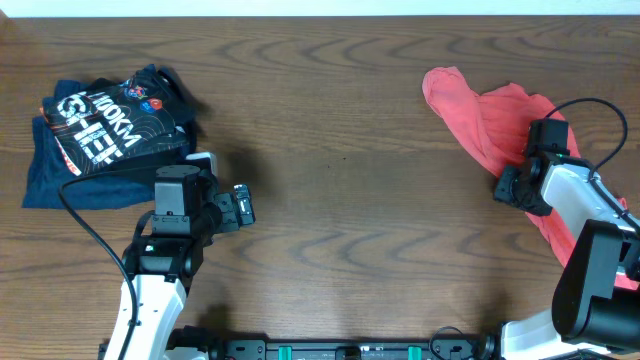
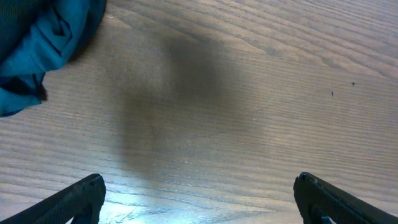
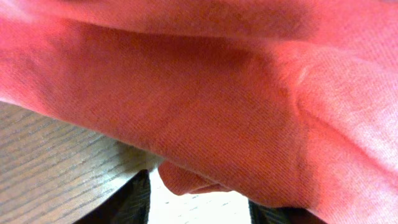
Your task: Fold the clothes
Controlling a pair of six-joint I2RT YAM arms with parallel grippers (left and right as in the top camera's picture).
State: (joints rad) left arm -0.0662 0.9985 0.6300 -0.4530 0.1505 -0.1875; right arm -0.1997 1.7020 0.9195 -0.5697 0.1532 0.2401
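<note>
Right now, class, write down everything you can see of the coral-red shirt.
The coral-red shirt looks like soft knit fabric. It lies crumpled and unfolded in a bunched strip on the right side of the table, running from the far part towards the near right corner. No logo shows. The right claw is at its near-left edge with a fold between its fingers. Whether it grips the fold is unclear.

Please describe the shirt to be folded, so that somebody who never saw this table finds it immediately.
On the wooden table, look at the right side. There a shirt lies crumpled. It is coral-red, while the only other clothes, the pile on the left, are navy and black with white lettering.
</note>
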